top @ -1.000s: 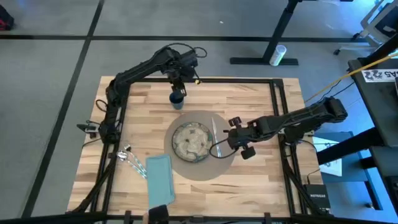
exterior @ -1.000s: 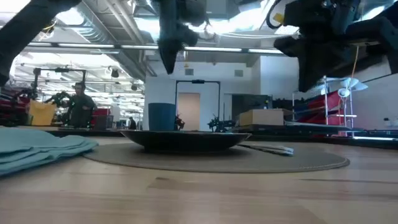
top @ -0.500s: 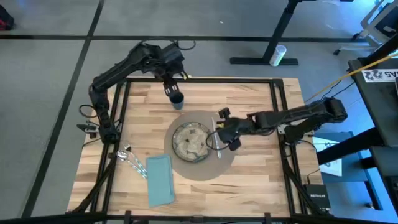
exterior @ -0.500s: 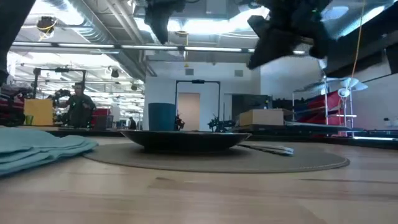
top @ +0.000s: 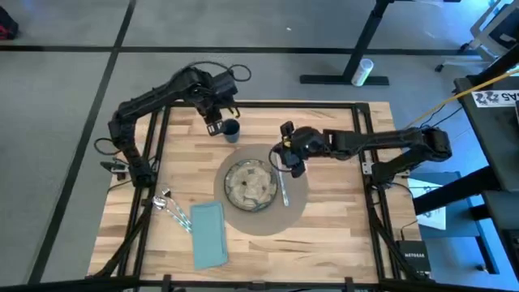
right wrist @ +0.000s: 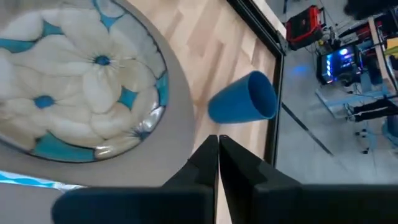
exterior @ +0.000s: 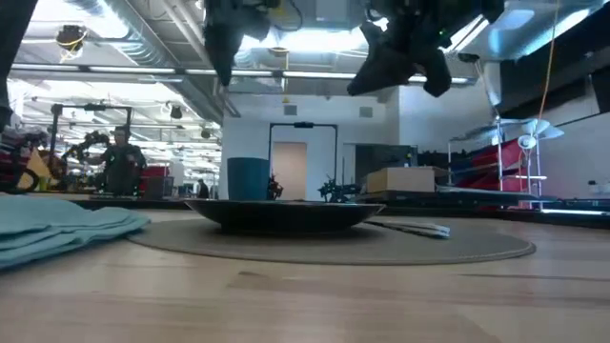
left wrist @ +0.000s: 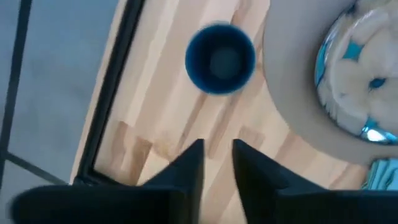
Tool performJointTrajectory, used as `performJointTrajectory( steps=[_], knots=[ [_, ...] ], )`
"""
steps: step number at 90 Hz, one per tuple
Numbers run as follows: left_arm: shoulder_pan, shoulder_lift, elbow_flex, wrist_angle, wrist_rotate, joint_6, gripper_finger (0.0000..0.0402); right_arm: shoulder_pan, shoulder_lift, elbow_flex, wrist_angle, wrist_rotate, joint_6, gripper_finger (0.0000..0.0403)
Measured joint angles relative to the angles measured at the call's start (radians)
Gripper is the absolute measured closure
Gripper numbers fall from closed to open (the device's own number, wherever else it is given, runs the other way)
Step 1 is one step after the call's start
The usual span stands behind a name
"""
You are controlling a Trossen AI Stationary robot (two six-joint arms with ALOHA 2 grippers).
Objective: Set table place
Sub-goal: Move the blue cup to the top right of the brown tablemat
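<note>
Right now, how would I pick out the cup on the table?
Find the round placemat in the middle of the table. Just off its far-left edge stands the cup, beside the left claw. It is the only small dark-blue thing standing upright on the wood.

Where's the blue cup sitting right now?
In the high view the blue cup stands upright on the table near its far edge, just beyond the placemat and plate, beside the left gripper.

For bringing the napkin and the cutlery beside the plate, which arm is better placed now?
Probably the left. The napkin and cutlery lie at the table's left side. The left gripper hangs near the cup; the right gripper is beyond the plate.
</note>
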Motion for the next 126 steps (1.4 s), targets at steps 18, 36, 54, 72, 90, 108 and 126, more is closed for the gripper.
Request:
performJointTrajectory(
  steps=[18,36,54,72,90,108,126],
  knots=[
    [-0.001,-0.121,-0.162,0.169,0.002,0.017,0.04,-0.029,0.0,0.0,0.023,-0.036,-0.032,0.0403],
    [-0.021,-0.317,-0.403,0.5,0.09,0.015,0.0401,-0.035,0.036,0.002,0.106,-0.078,-0.057,0.0403],
    [-0.063,-0.486,-0.678,0.814,0.135,-0.002,0.0401,-0.048,0.135,0.065,0.054,-0.106,-0.052,0.0403],
    [-0.1,-0.603,-0.925,1.064,0.137,-0.032,0.0401,-0.053,0.26,0.248,-0.064,-0.104,-0.069,0.0403],
    [-0.124,-0.684,-1.128,1.287,0.143,-0.065,0.0401,-0.081,0.395,0.474,-0.249,-0.099,-0.123,0.0396],
    [-0.14,-0.759,-1.239,1.391,0.144,-0.081,0.0401,-0.101,0.527,0.665,-0.395,-0.105,-0.155,0.0355],
    [-0.14,-0.826,-1.293,1.391,0.126,-0.074,0.0401,-0.12,0.653,0.802,-0.431,-0.107,-0.193,0.0326]
  ],
)
